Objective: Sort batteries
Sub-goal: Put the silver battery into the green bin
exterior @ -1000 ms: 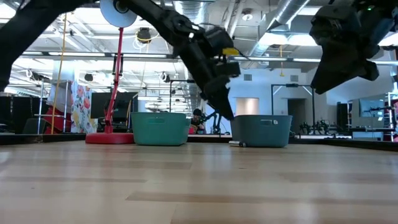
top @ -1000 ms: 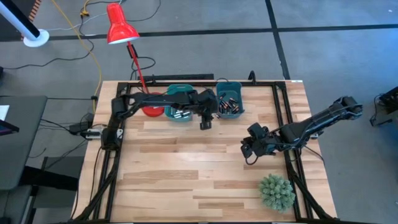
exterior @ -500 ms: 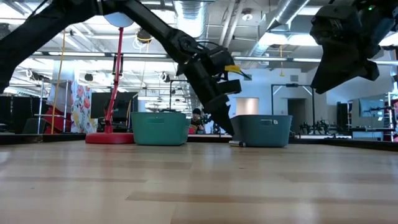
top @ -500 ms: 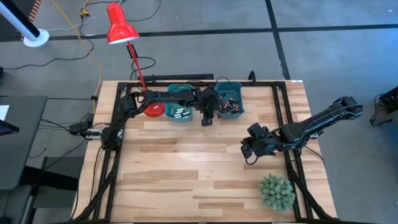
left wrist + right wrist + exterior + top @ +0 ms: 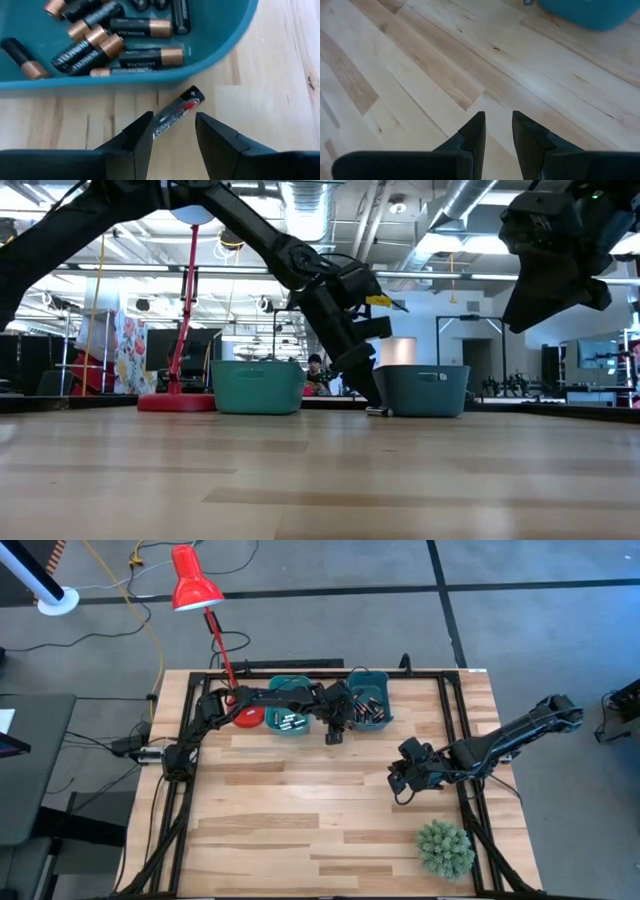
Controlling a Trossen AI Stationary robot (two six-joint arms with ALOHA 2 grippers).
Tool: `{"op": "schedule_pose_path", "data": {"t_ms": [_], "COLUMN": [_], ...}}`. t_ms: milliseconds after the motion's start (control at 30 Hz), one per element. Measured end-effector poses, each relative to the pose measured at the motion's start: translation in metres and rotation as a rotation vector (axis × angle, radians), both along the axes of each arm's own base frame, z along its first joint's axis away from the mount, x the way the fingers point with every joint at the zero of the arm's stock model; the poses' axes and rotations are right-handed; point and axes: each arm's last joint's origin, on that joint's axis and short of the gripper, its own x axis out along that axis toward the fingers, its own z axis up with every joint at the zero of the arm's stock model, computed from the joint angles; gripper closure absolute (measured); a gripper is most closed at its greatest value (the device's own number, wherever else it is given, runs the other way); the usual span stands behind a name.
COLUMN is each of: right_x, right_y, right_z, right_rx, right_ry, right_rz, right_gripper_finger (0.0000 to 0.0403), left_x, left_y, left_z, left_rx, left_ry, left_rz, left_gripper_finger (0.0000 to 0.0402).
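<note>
A loose black and silver battery (image 5: 176, 114) lies on the wood just outside the right teal bin (image 5: 234, 36), which holds several black and copper batteries (image 5: 145, 56). My left gripper (image 5: 174, 131) is open, low over the table; its fingers stand on either side of the loose battery's near end. In the low view the left gripper (image 5: 368, 398) reaches the table in front of that bin (image 5: 420, 390). The left teal bin (image 5: 283, 685) also holds batteries. My right gripper (image 5: 498, 125) hangs above bare wood at the table's right, slightly open, with nothing between its fingers.
A red desk lamp (image 5: 195, 590) stands with its base (image 5: 246, 718) left of the bins. A green spiky plant (image 5: 444, 848) sits at the near right corner. Black frame rails (image 5: 172, 810) run along the table's sides. Open wood lies between the bins and the near edge.
My left gripper has come down toward the table in front of the right bin and shifted a little toward the table's right, ending low over the loose battery. Its arm has stretched out flatter.
</note>
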Motion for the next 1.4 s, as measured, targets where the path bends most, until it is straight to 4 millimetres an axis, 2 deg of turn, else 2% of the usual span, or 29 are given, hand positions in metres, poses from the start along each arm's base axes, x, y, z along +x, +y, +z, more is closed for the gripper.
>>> {"op": "schedule_pose_path", "data": {"t_ms": [300,633,800,933,1033,1400], "right_x": [0.0,0.0,0.0,0.0,-0.001,-0.001], "right_y": [0.0,0.0,0.0,0.0,0.0,-0.001], "right_z": [0.0,0.0,0.0,0.0,0.0,-0.001], "right_rx": [-0.002,-0.002,-0.004,-0.006,-0.008,-0.011], "right_ry": [0.001,0.0,0.002,0.005,0.011,0.018], "right_rz": [0.003,0.004,0.006,0.006,0.006,0.006], "right_gripper_finger": [0.029,0.029,0.029,0.029,0.029,0.029], "left_x": [-0.002,-0.006,-0.01,-0.005,0.001,0.004], "left_y": [-0.003,-0.016,-0.018,-0.013,-0.011,-0.014], "left_z": [-0.002,-0.005,0.004,0.018,0.025,0.023], "left_rx": [-0.058,-0.095,-0.17,-0.232,-0.252,-0.238], "left_ry": [0.024,0.111,0.11,0.016,-0.053,-0.096], "left_rz": [0.028,0.035,0.18,0.336,0.38,0.553], "left_gripper_finger": [0.0264,0.0265,0.0265,0.0265,0.0265,0.0265]}}
